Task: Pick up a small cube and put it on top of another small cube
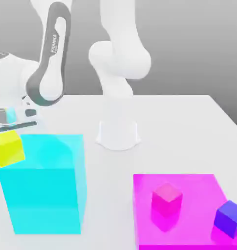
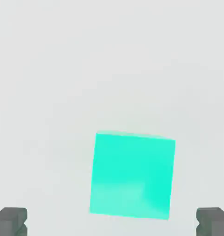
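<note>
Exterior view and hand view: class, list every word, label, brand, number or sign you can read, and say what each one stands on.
"FRANKA": small white lettering running lengthwise on the white and grey robot arm link; a second word beside it is too small to read.
No other text can be read on the cubes or on the white table.

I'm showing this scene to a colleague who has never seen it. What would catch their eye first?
Probably the big cyan cube at the exterior view's lower left, with a yellow small cube at its top corner. Opposite, at the lower right, a flat magenta slab carries a pink small cube and the blue-purple small cube. In the hand view, the mint-green small cube sits on the white table ahead of the open gripper.
</note>
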Controlling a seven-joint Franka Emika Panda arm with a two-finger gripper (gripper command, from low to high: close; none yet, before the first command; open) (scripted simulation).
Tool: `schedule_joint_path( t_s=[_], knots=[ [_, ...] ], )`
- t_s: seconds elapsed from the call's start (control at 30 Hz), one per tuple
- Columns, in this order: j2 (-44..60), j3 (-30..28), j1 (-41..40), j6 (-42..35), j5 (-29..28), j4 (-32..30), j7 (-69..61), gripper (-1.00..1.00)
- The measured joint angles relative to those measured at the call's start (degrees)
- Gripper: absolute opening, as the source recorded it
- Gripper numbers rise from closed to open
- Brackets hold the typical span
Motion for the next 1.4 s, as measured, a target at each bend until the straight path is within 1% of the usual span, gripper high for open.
schedule_joint_path(
  t_s=[0.17,0.2,0.43,0.57,0.67,0.8,1.4],
  knots=[
    [9.9,4.6,-3.5,8.5,4.6,1.4,-3.0,0.0],
    [11.3,5.4,-4.2,9.6,5.0,1.6,-3.3,-1.0],
    [11.2,5.4,-4.2,9.7,5.0,1.6,-3.3,-1.0],
    [4.2,2.7,-2.4,3.9,1.5,0.4,-0.7,-1.0],
    [-0.9,2.4,-2.3,-0.7,-0.7,0.0,0.9,-1.0],
    [-1.2,3.8,-0.5,-5.8,-2.0,4.6,-6.4,-1.0],
    [0.9,10.9,6.7,-29.4,-7.2,28.1,-51.9,-1.0]
  ],
)
